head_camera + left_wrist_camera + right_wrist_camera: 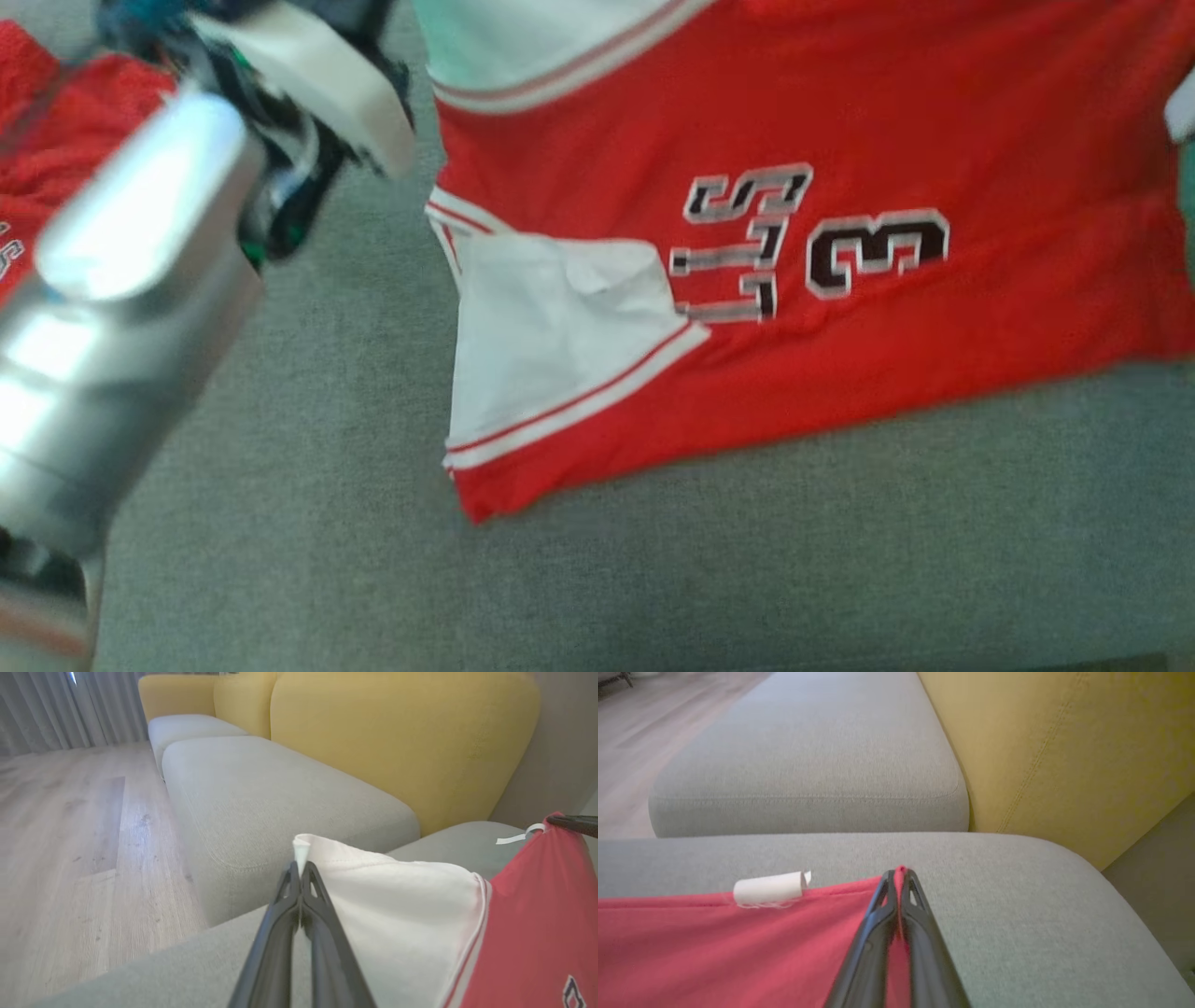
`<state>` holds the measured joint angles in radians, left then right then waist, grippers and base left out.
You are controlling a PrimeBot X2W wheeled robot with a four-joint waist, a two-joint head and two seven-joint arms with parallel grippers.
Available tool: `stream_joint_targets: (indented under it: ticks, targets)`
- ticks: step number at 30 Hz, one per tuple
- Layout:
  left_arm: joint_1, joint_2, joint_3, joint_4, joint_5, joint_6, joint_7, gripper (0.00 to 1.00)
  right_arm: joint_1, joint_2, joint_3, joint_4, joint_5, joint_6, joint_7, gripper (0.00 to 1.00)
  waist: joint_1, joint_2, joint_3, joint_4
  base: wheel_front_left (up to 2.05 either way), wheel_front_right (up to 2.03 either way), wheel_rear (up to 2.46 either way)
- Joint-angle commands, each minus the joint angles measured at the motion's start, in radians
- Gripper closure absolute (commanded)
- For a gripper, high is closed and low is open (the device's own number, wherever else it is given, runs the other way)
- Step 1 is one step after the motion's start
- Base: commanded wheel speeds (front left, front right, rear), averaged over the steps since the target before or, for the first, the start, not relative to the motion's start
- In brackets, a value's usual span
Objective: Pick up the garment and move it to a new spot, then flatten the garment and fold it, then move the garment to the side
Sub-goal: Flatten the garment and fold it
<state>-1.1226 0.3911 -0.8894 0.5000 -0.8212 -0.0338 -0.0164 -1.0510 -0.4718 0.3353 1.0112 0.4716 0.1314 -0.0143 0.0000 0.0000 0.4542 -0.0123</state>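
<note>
The garment is a red jersey with white side panels and black-and-white lettering, spread over a grey seat cushion. In the left wrist view my left gripper is shut on a corner of its white panel. My right gripper is shut on a red corner of the garment, close to a curled white tag. That right gripper also appears at the far right of the left wrist view, holding the red corner up. My silver left forearm fills the head view's left side.
Yellow back cushions rise behind the grey seats. A second grey seat cushion lies beyond the one under the garment. A wooden floor runs along the sofa's front. Another red cloth lies at the head view's upper left.
</note>
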Motion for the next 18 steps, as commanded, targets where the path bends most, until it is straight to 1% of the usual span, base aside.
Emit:
stream_joint_targets:
  ticks: [1,7,9,14,15,18]
  targets:
    - [-0.068,0.039,0.055,-0.016,0.007,0.008,-0.011,1.00,-0.013,-0.002,-0.001,-0.023,0.006,-0.001,-0.012,1.00,0.0000,0.0000,0.004,-0.003,0.00,0.00,0.00]
    - [-0.165,0.009,0.087,0.095,0.036,0.027,-0.090,1.00,-0.093,0.027,-0.037,-0.005,0.044,-0.001,-0.075,1.00,0.0000,0.0000,0.025,-0.014,0.00,0.00,0.00]
    - [-0.190,-0.005,0.085,0.135,0.048,0.023,-0.114,1.00,-0.113,0.039,-0.042,0.002,0.050,-0.001,-0.095,1.00,0.0000,0.0000,0.030,-0.017,0.00,0.00,0.00]
    - [-0.217,-0.040,0.077,0.225,0.050,-0.011,-0.152,1.00,-0.133,0.052,-0.025,0.017,0.047,-0.001,-0.133,1.00,0.0000,0.0000,0.030,-0.017,0.00,0.00,0.00]
    - [-0.209,-0.050,0.066,0.249,0.051,-0.028,-0.163,1.00,-0.130,0.051,-0.017,0.024,0.051,-0.001,-0.144,1.00,0.0000,0.0000,0.020,-0.012,0.00,0.00,0.00]
    - [-0.186,-0.059,0.049,0.271,0.048,-0.049,-0.173,1.00,-0.111,0.044,0.005,0.027,0.055,-0.001,-0.156,1.00,0.0000,0.0000,-0.002,-0.003,0.00,0.00,0.00]
